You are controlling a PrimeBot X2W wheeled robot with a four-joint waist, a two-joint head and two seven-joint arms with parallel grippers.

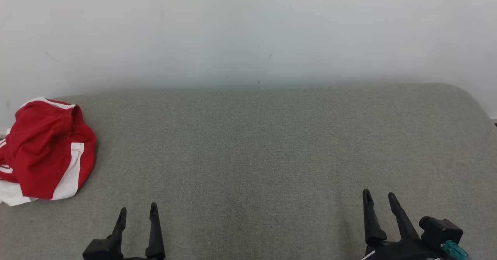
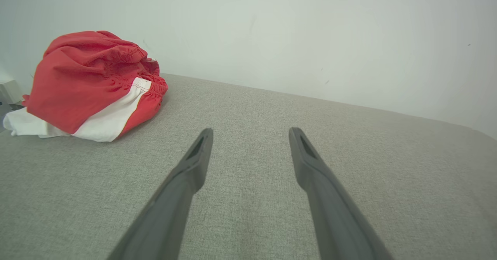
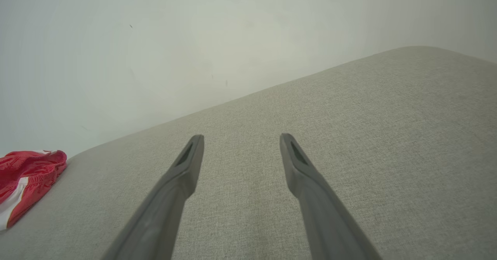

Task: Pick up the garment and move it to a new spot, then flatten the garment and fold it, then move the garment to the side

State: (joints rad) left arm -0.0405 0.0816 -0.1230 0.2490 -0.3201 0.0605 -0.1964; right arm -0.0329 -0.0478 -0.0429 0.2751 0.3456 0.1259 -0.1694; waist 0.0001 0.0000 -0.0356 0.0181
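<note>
The crumpled red fabric garment with white side stripes and a gathered waistband (image 1: 46, 151) lies bunched at the middle left of the head view, at the left end of the grey cloth-covered table (image 1: 271, 155), close to the pale wall (image 1: 248, 31); heaped like that it offers no flat edge to fold, so it likely has to be lifted toward the bare middle first; the left claw (image 1: 138, 209) sits at the lower left, fingers spread and holding nothing, apart from the garment but the nearer of the two, so probably the one to reach; the right claw (image 1: 378, 194), at the lower right, is likewise spread and empty, well apart from the garment.
</note>
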